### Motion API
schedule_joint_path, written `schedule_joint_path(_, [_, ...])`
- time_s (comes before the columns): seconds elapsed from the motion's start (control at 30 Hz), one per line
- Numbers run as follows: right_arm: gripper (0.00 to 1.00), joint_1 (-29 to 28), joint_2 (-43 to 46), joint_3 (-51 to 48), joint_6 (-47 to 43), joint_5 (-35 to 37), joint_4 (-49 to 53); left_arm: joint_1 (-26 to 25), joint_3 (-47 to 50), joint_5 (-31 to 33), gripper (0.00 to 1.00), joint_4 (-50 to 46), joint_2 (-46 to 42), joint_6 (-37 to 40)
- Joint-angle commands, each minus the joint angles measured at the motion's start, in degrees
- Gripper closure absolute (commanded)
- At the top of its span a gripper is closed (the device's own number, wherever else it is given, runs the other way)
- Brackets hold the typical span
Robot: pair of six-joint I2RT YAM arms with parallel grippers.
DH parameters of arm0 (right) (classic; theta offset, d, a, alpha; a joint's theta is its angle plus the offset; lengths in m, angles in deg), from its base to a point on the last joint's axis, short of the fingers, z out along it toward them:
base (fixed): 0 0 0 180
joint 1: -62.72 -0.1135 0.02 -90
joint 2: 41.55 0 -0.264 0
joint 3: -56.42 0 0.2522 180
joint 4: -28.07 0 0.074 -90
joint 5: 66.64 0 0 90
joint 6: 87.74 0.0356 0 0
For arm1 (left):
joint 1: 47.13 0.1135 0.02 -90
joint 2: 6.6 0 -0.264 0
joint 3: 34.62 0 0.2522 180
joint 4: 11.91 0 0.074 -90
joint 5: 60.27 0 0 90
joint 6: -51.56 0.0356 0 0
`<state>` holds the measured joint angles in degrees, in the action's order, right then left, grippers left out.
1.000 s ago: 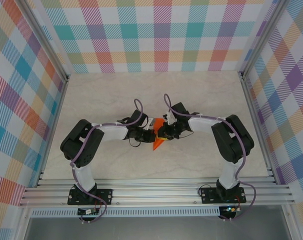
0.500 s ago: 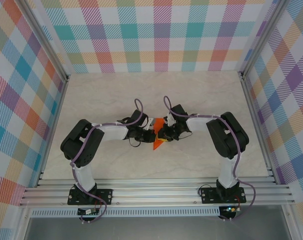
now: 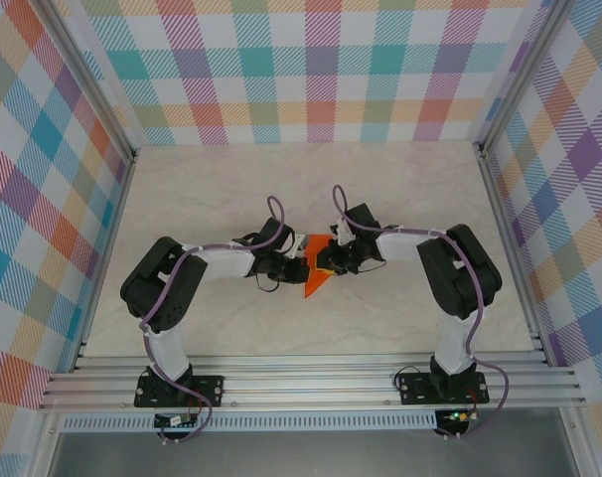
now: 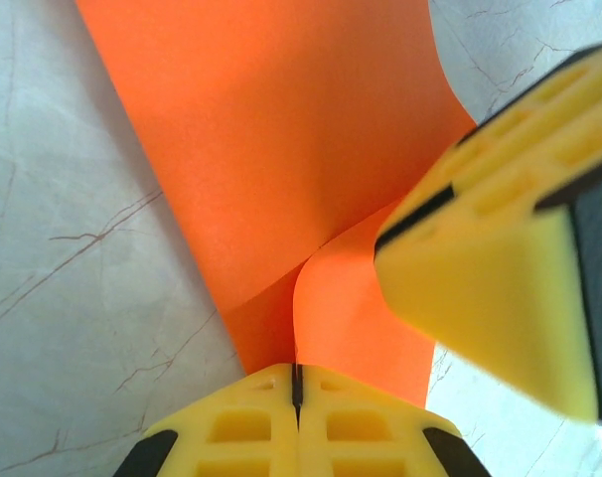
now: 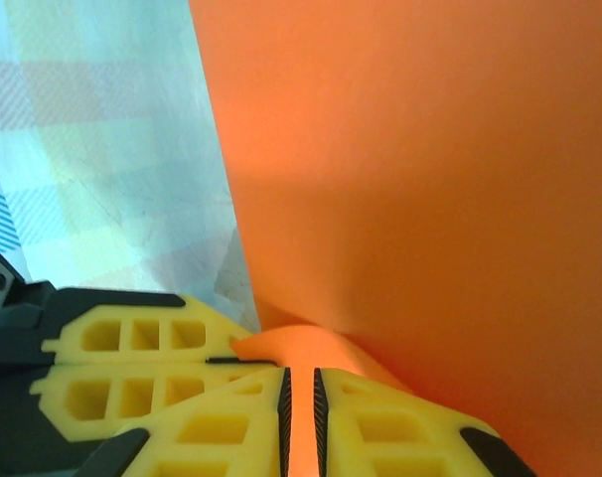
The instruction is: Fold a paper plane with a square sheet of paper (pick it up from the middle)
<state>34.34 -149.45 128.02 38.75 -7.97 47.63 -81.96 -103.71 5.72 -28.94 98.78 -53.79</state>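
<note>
The square sheet of paper (image 3: 314,284) is bright orange and folded into a narrow pointed shape, its tip toward the near edge of the table. Both grippers meet over its upper part. My left gripper (image 3: 302,267) holds it from the left, shut on a raised fold (image 4: 297,383) of the paper (image 4: 281,149). My right gripper (image 3: 325,265) is at the paper's right, its jaws slightly open and not gripping it. A broad orange face of the paper (image 5: 430,179) rises beyond the right jaws. The two grippers' yellow fingers (image 4: 480,288) almost touch.
The marble-patterned table (image 3: 212,189) is walled by plaid panels (image 3: 321,70) at the back and both sides. Aluminium rails (image 3: 311,383) run along the near edge by the arm bases. Open table lies behind and to both sides of the grippers.
The right arm swung a little to the left, then came back right. The left arm and the paper's tip stayed almost where they were. The left grip held.
</note>
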Motion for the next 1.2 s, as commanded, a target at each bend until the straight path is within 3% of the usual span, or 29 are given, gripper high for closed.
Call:
schedule_joint_path(0.0, [0.84, 0.9, 0.1, -1.7, 1.1, 0.3, -2.8, 0.9, -0.5, 0.0, 0.95, -3.1, 0.8, 1.3])
schedule_joint_path(0.27, [0.85, 3.0, -4.0, -4.2, 1.7, 1.0, -5.5, 0.9, -0.8, -0.2, 0.96, -3.3, 1.2, 1.6])
schedule_joint_path(0.57, [0.84, 4.8, 1.4, -3.2, 0.9, 0.2, -3.6, 0.9, -0.8, -0.6, 0.97, -3.4, 1.0, 1.4])
schedule_joint_path(0.87, [0.84, 5.0, -3.9, -3.8, 1.0, 2.4, -4.3, 0.9, -0.9, -0.8, 0.97, -3.2, 1.0, 0.9])
schedule_joint_path(1.17, [0.83, 4.4, 8.5, -5.8, -1.3, 2.1, -0.1, 1.4, -0.5, -1.5, 0.97, -2.3, 1.2, -0.3])
